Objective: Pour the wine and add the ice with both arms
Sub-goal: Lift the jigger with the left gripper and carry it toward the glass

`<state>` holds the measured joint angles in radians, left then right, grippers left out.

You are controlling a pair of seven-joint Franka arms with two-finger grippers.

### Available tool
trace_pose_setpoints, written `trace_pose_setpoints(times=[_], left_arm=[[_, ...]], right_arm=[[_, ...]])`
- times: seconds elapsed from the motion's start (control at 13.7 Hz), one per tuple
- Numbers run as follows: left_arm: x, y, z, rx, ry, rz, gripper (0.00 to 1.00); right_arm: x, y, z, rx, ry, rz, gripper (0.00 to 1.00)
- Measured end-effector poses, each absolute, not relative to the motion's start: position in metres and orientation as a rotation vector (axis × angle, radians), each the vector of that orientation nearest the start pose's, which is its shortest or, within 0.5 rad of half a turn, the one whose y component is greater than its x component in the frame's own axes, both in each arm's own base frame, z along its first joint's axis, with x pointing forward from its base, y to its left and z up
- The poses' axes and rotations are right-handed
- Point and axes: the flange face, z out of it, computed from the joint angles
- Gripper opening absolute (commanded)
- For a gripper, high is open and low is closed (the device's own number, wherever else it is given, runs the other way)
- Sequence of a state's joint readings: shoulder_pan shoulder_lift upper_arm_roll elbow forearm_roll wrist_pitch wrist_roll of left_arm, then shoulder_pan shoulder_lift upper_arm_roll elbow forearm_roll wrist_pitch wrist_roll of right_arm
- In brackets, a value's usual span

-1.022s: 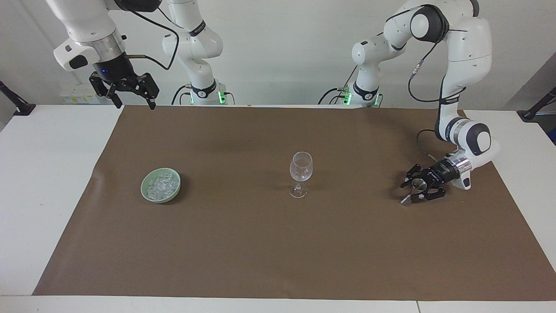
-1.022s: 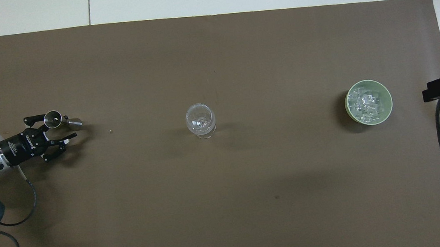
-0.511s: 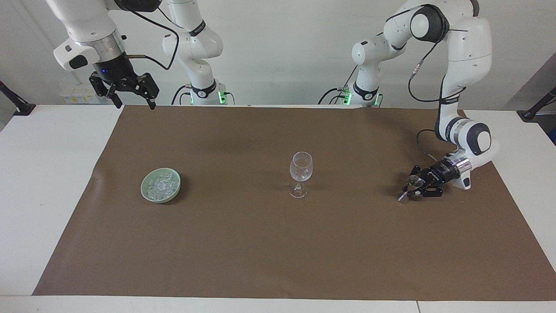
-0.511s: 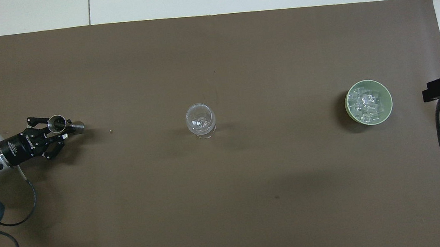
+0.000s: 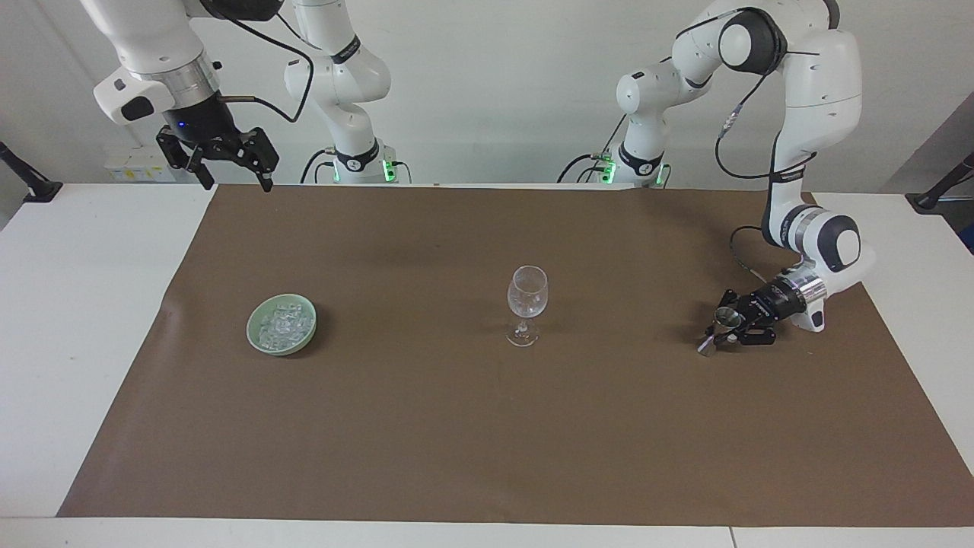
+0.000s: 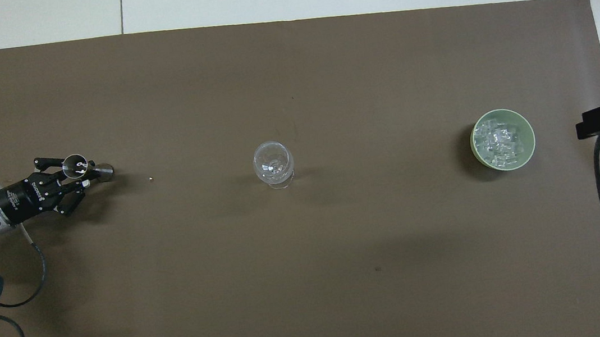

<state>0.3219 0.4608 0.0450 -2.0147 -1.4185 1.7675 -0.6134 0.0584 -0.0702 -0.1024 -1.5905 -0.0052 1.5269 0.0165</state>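
Two robot arms work a brown-covered tabletop (image 5: 456,441): the left gripper (image 5: 724,329), low at its own end, is clamped on a small metal jigger (image 5: 721,327), upright on the mat. The right gripper (image 5: 228,164) waits raised with fingers apart. The ice (image 5: 283,325) fills a green bowl (image 5: 259,342) toward the right arm's end; a wine glass (image 5: 526,303) stands mid-table.

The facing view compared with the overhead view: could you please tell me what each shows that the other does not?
Only the facing view shows the right gripper whole, fingers open, raised over the table's edge, plus both arm bases.

Only the overhead view looks down into the metal jigger and the wine glass.

Both show the left gripper shut on the jigger, the glass at mid-mat, and the green bowl of ice.
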Motion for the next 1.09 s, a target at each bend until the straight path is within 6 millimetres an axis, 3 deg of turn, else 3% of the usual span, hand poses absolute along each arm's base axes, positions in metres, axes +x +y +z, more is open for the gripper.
trace_pose_setpoints(times=[0.22,0.51,0.8,1.09], left_arm=[[0.578,0.115,0.282,1.11,1.556,-0.807,0.0],[0.586,0.085,0.334,1.134,1.535,-0.829,0.0],[0.586,0.028,0.387,1.172,1.535,-0.871,0.0],[0.572,-0.025,0.408,1.225,1.556,-0.844,0.0]], right_arm=[[0.528,-0.026,0.649,-3.138,0.095,-0.01,1.0],[0.528,-0.026,0.649,-3.138,0.095,-0.01,1.0],[0.528,-0.026,0.649,-3.138,0.095,-0.01,1.0],[0.528,-0.026,0.649,-3.138,0.095,-0.01,1.0]])
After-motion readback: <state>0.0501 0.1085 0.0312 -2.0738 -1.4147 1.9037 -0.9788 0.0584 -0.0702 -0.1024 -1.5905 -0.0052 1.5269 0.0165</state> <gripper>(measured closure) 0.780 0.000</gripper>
